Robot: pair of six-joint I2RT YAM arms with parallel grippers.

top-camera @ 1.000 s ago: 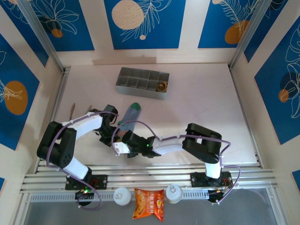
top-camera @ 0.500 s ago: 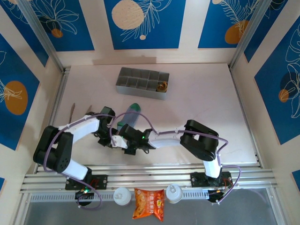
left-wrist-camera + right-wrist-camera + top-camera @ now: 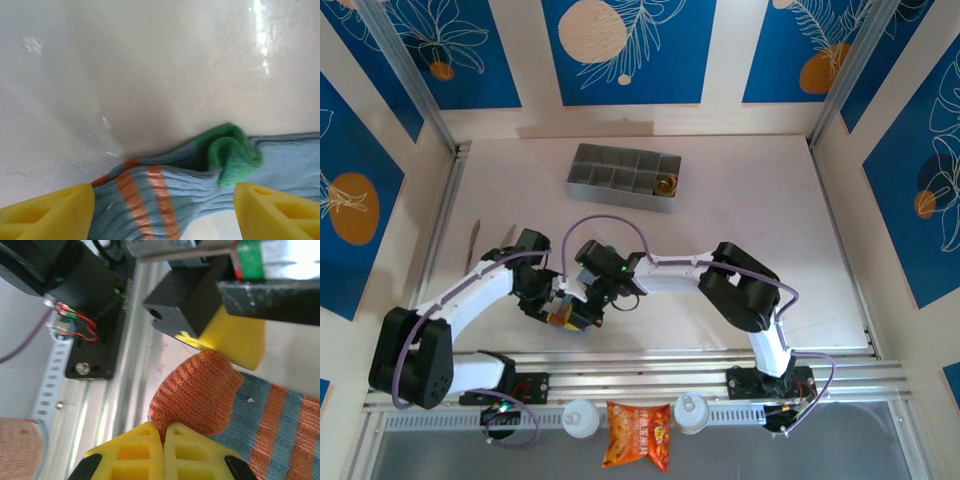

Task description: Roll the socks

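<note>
Left wrist: your left gripper (image 3: pixel 162 215) had its yellow fingers (image 3: pixel 45 210) apart at the bottom corners. The socks (image 3: pixel 165 195) lay between them on the table (image 3: pixel 125 75), with the green heel (image 3: pixel 230 157) folded right of centre.
Right wrist: your right gripper (image 3: pixel 162 450) had its fingers pressed together at bottom centre, tips touching the orange cuff (image 3: pixel 195 390).
Top: your two grippers sat close together, lower left of centre.

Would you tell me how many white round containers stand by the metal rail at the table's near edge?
2. One white round container sits left of the orange snack packet, the other right of it; none appears hidden.
</note>
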